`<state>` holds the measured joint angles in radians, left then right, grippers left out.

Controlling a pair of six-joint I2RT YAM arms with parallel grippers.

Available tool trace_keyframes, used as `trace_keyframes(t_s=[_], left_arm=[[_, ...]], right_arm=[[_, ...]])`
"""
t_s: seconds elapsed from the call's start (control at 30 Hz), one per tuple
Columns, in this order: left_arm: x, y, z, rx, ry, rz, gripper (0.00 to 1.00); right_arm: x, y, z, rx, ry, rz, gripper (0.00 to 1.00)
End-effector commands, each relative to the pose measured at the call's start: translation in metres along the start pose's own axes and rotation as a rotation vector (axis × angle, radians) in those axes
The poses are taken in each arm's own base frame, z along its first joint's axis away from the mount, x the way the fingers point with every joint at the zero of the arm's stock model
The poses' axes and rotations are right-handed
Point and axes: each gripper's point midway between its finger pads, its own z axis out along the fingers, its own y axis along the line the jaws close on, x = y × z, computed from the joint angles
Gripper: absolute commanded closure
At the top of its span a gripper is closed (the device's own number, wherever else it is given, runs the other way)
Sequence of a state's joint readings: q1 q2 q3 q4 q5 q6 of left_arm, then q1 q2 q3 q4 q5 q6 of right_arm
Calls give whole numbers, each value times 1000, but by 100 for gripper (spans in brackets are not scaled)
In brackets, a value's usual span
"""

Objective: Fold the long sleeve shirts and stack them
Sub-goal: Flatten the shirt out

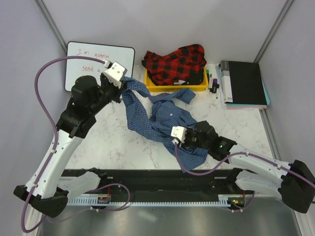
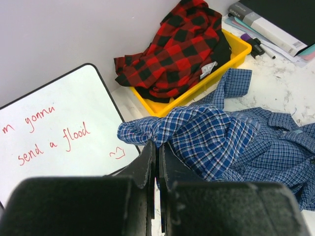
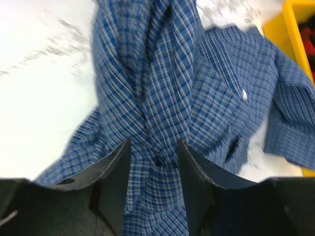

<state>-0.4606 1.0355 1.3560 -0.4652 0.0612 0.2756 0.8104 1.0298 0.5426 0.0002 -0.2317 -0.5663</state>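
Now: blue shirt (image 1: 157, 115) lies crumpled mid-table, one end held up by the left arm; nothing on it reads as a fold yet.
Red plaid shirt (image 1: 177, 61): heaped in the yellow bin (image 1: 172, 89) at the far edge, untouched.
Left gripper (image 2: 157, 147): jaws pressed together on a gathered edge of the blue shirt, lifted at its far-left end, just beside the whiteboard (image 1: 83, 54).
Right gripper (image 3: 153, 147): jaws part-way apart, above a bunched ridge of cloth at the shirt's near-right end; no firm pinch shows.
Risk 1: several layers sit below the right jaws, so a pull would likely stretch a twisted rope of cloth, not a flat panel.
Risk 2: a thin hold on the left side may slip once the cloth goes taut.
Risk 3: a sleeve lies against the bin's near wall; dragging could snag it or shift the bin.
Edges: whiteboard far left, bin far centre, markers (image 1: 212, 83) and binder (image 1: 243, 81) far right.
Open room: bare table (image 1: 113, 142) near and left of the shirt looks best for spreading.
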Motion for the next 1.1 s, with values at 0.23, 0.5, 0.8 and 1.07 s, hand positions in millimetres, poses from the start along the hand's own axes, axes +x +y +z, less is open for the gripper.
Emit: trace_keyframes(t_s=[0.23, 0.5, 0.8, 1.07], left_arm=[[-18, 17, -10, -67, -69, -40, 98], [-7, 21, -5, -72, -44, -35, 98], [17, 27, 21, -82, 23, -58, 98], [16, 39, 34, -94, 18, -121, 98]], right_arm=[[29, -71, -13, 327, 149, -148, 53], [43, -123, -27, 316, 176, -183, 51], [27, -118, -20, 129, 82, -89, 47], [51, -77, -16, 33, 79, -120, 40]])
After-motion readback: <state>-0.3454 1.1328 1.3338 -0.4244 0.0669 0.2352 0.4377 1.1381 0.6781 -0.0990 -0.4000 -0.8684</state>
